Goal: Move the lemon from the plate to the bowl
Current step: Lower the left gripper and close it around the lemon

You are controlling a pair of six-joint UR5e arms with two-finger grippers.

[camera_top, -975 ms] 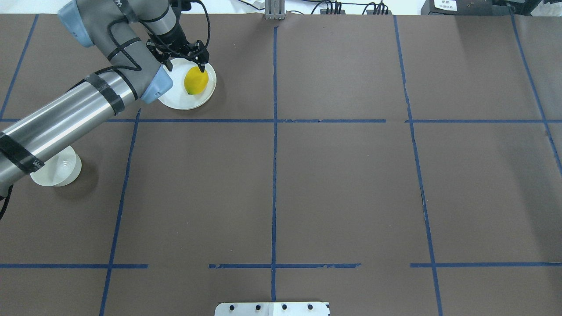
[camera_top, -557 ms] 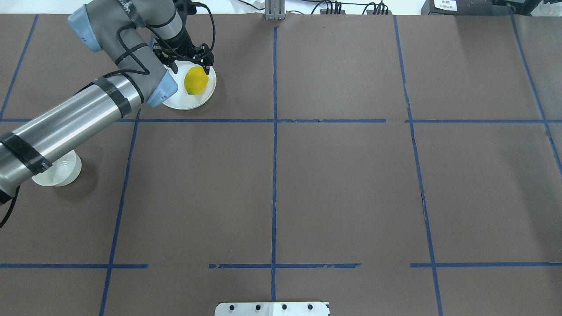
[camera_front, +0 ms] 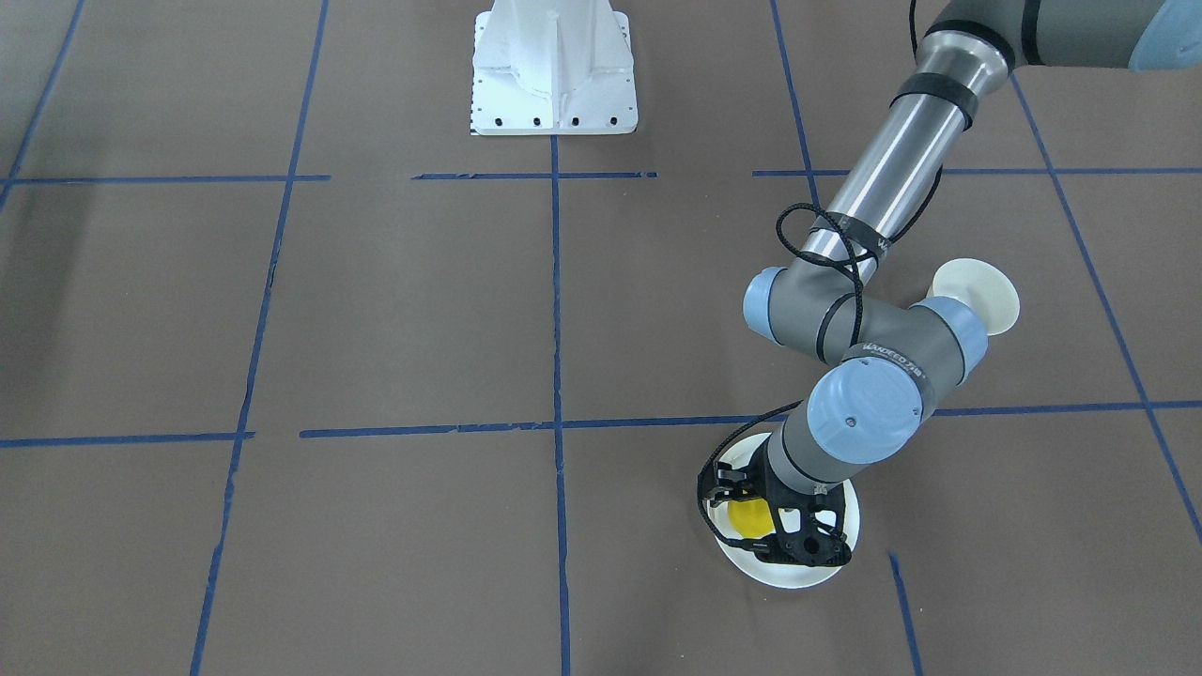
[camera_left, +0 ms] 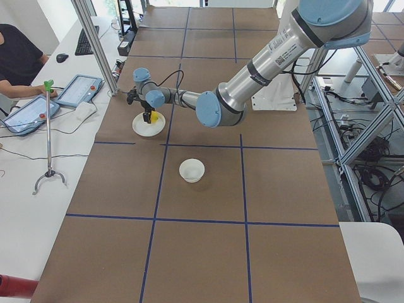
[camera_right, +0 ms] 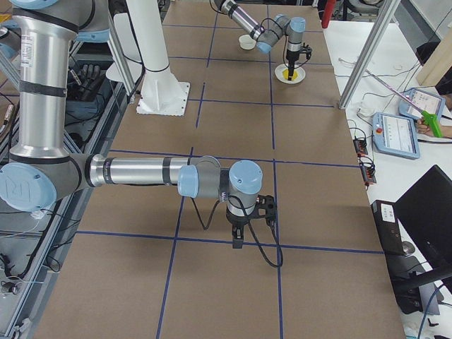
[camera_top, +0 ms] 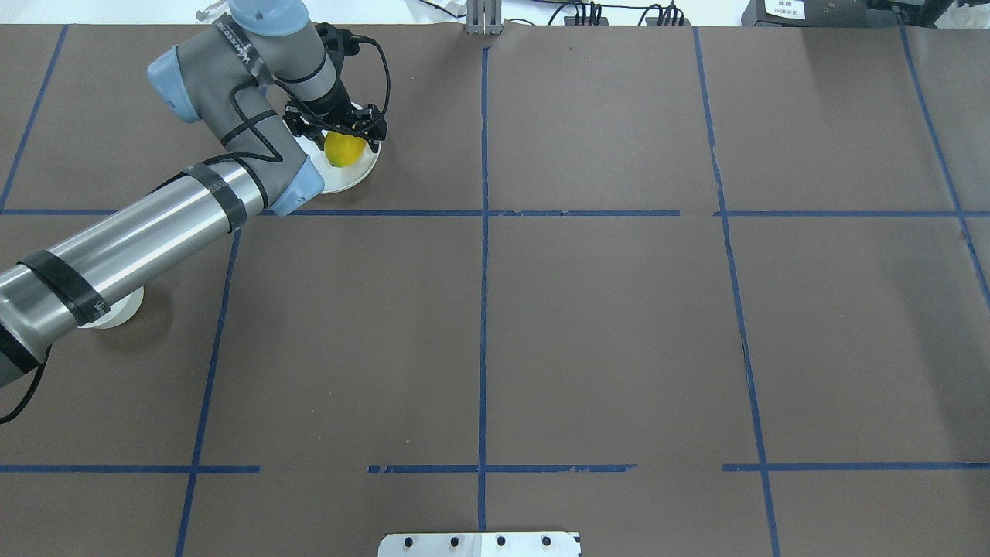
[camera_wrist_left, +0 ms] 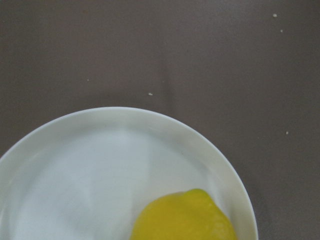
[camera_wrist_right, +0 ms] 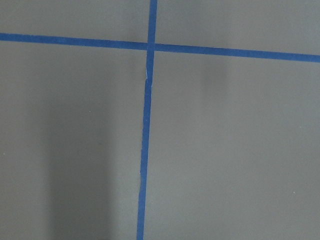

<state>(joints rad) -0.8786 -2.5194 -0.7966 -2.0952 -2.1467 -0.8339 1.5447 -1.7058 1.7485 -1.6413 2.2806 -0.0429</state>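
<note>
The yellow lemon [camera_top: 345, 152] lies on the white plate [camera_top: 352, 176] at the table's far left. My left gripper [camera_top: 340, 139] is open and low over the plate, with its jaws on either side of the lemon. The front-facing view shows the lemon [camera_front: 749, 514] between the black fingers [camera_front: 815, 552] above the plate [camera_front: 798, 576]. The left wrist view shows the lemon's tip [camera_wrist_left: 185, 219] on the plate [camera_wrist_left: 90, 165]. The small white bowl [camera_front: 981, 286] stands apart, partly under the left arm [camera_top: 116, 316]. My right gripper [camera_right: 238, 240] hangs over bare table; I cannot tell its state.
Brown table cover with a grid of blue tape lines [camera_top: 483, 271]. The white robot base [camera_front: 554, 70] stands at the table's near edge. A metal post [camera_top: 483, 19] and cables sit at the far edge. An operator's desk with tablets [camera_left: 76, 88] lies beyond the plate.
My left arm has swung right and the open gripper has come down from the lemon's far end to straddle it. The lemon and plate have not moved.
</note>
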